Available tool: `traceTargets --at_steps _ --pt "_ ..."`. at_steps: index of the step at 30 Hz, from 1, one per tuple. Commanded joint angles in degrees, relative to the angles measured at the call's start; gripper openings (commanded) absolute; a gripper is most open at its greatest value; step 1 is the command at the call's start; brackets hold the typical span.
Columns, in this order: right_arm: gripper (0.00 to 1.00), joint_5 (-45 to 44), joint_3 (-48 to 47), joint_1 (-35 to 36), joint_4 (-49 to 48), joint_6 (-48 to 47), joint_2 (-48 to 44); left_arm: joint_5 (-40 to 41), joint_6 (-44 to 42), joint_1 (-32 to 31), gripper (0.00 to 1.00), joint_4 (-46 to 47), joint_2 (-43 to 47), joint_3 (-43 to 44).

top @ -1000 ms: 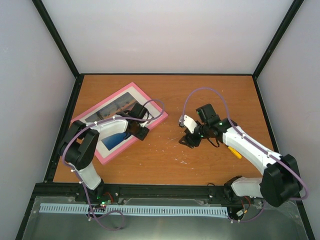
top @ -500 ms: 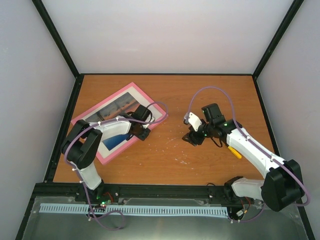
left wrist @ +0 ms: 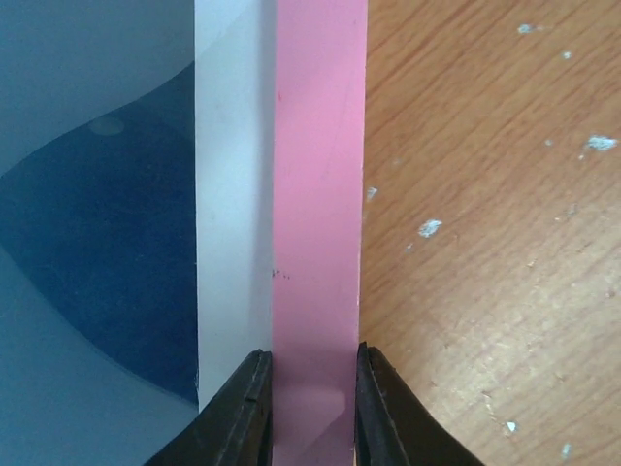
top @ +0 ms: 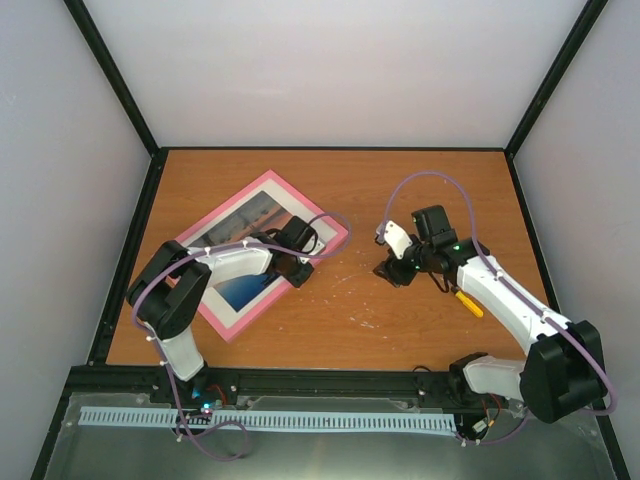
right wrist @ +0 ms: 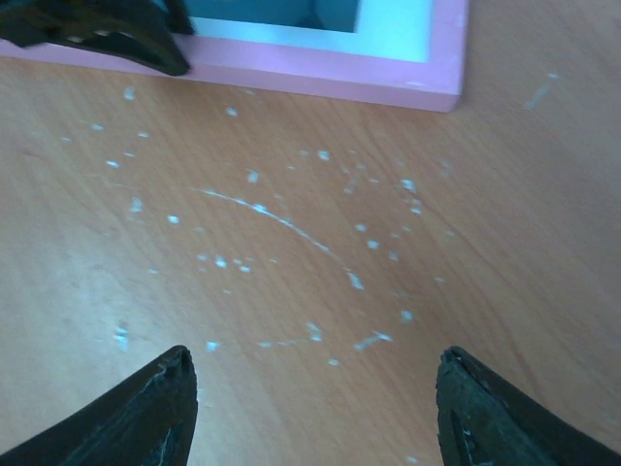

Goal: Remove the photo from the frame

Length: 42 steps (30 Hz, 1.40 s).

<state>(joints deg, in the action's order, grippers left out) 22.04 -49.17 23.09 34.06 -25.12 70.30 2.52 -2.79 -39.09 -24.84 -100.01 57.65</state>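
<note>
now left pincer (left wrist: 310,352) pinches the frame (left wrist: 318,184) edge, white mat (left wrist: 233,194) alongside.

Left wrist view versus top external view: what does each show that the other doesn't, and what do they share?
Only the left wrist view: the left gripper up close, its fingers pressed against either side of the pink frame rail. Only the top external view: the right gripper, apart from the frame, a yellow object beside that arm, and the frame's whole tilted outline. Both: the frame, its white mat, the photo and the wooden table.
</note>
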Motion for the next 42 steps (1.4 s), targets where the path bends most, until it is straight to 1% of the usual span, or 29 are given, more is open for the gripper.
traceTargets --at_steps 1,4,8,11,16,20,24,28,31,36,41,42 --pt "0.67 -5.24 -0.29 -3.39 0.03 -8.49 -2.28 -6.13 1.16 -1.37 0.10 0.39 0.41 1.69" --pt "0.67 -9.60 -0.74 -4.19 1.15 -13.19 -4.49 -8.15 1.33 -1.45 0.07 1.46 2.04 1.02" --pt "0.67 -8.72 0.20 -4.27 2.60 -16.80 -7.35 -10.23 1.68 -1.49 0.05 2.25 3.46 0.97" --pt "0.68 -7.01 0.44 -4.25 4.66 -22.98 -7.78 -12.62 1.60 -1.58 0.03 2.97 4.00 0.72" --pt "0.67 -9.25 0.80 -3.89 5.32 -34.54 -7.31 -16.54 1.68 -1.67 0.02 3.50 4.23 0.56" --pt "0.66 -12.31 2.66 -1.97 0.60 -38.94 -7.89 -16.86 1.30 -1.69 0.01 3.82 5.38 0.60" --pt "0.66 -16.85 4.45 1.97 -4.74 -42.05 -7.90 -17.89 0.96 -1.69 0.01 3.83 6.67 0.54" --pt "0.65 -22.63 8.70 6.31 -12.27 -48.59 -8.75 -19.62 0.17 -1.69 0.01 3.65 7.34 0.74" --pt "0.64 -26.85 10.73 8.39 -17.39 -51.55 -7.59 -20.72 0.06 -1.65 0.01 3.51 8.08 0.89" --pt "0.62 -29.44 10.49 10.70 -19.80 -54.10 -5.22 -21.72 -0.16 -1.65 0.01 3.60 9.70 0.53" --pt "0.62 -30.02 10.36 12.73 -23.58 -55.29 -3.02 -23.18 -0.27 -1.64 0.01 3.73 10.59 0.62" --pt "0.62 -30.09 10.24 13.11 -24.25 -56.83 -2.27 -23.33 -0.29 -1.68 0.01 3.74 10.74 0.59"
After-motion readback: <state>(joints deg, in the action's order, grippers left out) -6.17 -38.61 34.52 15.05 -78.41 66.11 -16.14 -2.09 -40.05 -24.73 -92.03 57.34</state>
